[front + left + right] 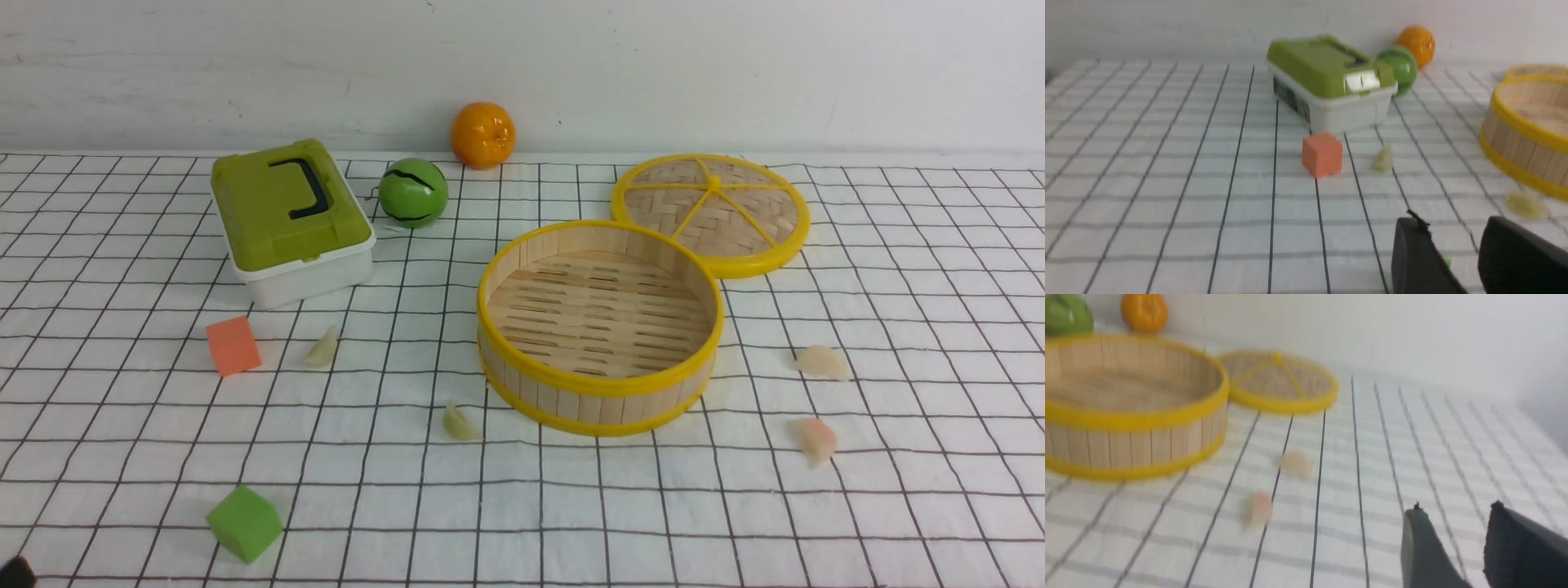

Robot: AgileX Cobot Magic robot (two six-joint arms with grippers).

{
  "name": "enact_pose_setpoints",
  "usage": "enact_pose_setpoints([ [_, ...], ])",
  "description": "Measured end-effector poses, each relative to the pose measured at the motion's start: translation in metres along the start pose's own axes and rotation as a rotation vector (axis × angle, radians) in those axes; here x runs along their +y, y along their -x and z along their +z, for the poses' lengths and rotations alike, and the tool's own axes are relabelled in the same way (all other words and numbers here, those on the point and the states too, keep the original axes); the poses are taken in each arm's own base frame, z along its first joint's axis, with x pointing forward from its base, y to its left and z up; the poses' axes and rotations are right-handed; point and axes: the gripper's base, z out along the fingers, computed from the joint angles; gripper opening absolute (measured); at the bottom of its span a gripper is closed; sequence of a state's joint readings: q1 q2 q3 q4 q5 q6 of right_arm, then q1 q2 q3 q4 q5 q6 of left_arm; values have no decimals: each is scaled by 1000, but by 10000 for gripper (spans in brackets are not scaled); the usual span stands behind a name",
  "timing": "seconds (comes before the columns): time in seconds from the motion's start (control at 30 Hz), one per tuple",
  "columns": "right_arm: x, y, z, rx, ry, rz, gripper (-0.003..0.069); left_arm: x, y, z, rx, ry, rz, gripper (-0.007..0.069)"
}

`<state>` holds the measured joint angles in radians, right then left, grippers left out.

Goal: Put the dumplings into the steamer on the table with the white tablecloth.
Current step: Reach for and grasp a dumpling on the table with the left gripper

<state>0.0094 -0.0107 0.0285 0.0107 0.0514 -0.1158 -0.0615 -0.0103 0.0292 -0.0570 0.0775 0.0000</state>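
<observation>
The steamer [600,402] stands open and empty mid-table on the white grid tablecloth [571,506]. Two pale green dumplings [322,349] [459,423] lie to its left, and two whitish-pink dumplings [820,362] [815,439] lie to its right. My left gripper [1451,222] is open and empty, well above the cloth, well short of the green dumplings [1383,159] [1525,204]. My right gripper [1455,510] is open and empty, off to the side of the pink dumplings [1296,463] [1258,508]. The steamer also shows in the left wrist view [1523,151] and in the right wrist view [1126,445].
The flat woven lid [710,212] lies behind the steamer's right side. A green-lidded white box [286,216], a green ball [413,193] and an orange [483,135] sit at the back. An orange cube [233,345] and a green cube [244,523] lie at the left.
</observation>
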Motion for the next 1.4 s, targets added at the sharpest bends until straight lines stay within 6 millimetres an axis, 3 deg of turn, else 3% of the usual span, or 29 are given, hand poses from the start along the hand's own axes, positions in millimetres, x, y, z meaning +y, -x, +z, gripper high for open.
enact_pose_setpoints([
  [0.17, -3, 23, -3, -257, -29, 2, 240, 0, 17, -2, -193, 0, -11, 237],
  [0.33, -6, 51, -16, -594, -25, 141, 240, 0, 36, -8, -410, -3, -24, 237],
  [0.43, -6, 56, -20, -674, 9, 245, 240, 0, 41, -10, -464, -12, -75, 237],
  [0.6, -7, 60, -21, -685, 67, 403, 240, 3, 48, -13, -543, -67, -356, 232],
  [0.63, -8, 70, -22, -681, 82, 446, 231, 3, 59, -15, -536, -89, -458, 204],
  [0.7, -9, 79, -24, -684, 86, 456, 216, 2, 68, -17, -524, -99, -489, 178],
  [0.77, -11, 103, -26, -662, 89, 461, 138, -2, 97, -19, -463, -109, -512, 86],
  [0.83, -12, 125, -23, -599, 80, 427, 28, -5, 125, -13, -373, -100, -505, 0],
  [0.97, -13, 135, -6, -397, 37, 339, -17, -8, 145, 8, -254, -71, -477, -13],
  [1.0, -14, 133, 8, -238, 10, 282, -15, -8, 148, 28, -162, -47, -465, -13],
  [1.13, -15, 104, 37, 204, -43, 230, -11, -10, 136, 69, 151, 14, -472, -13],
  [1.17, -15, 100, 39, 251, -48, 228, -11, -10, 137, 71, 156, 15, -472, -13],
  [1.2, -14, 84, 46, 436, -63, 226, -10, -12, 129, 87, 339, 38, -473, -13],
  [1.23, -13, 74, 49, 543, -68, 224, -10, -13, 127, 94, 400, 42, -470, -13],
  [1.27, -13, 74, 49, 543, -67, 227, -10, -14, 126, 95, 433, 43, -461, -13],
  [1.3, -10, 61, 53, 697, -52, 229, -10, -17, 121, 111, 578, 35, -434, -13],
  [1.4, 3, 50, 63, 821, 68, 252, -10, -26, 113, 138, 795, -34, -402, -13],
])
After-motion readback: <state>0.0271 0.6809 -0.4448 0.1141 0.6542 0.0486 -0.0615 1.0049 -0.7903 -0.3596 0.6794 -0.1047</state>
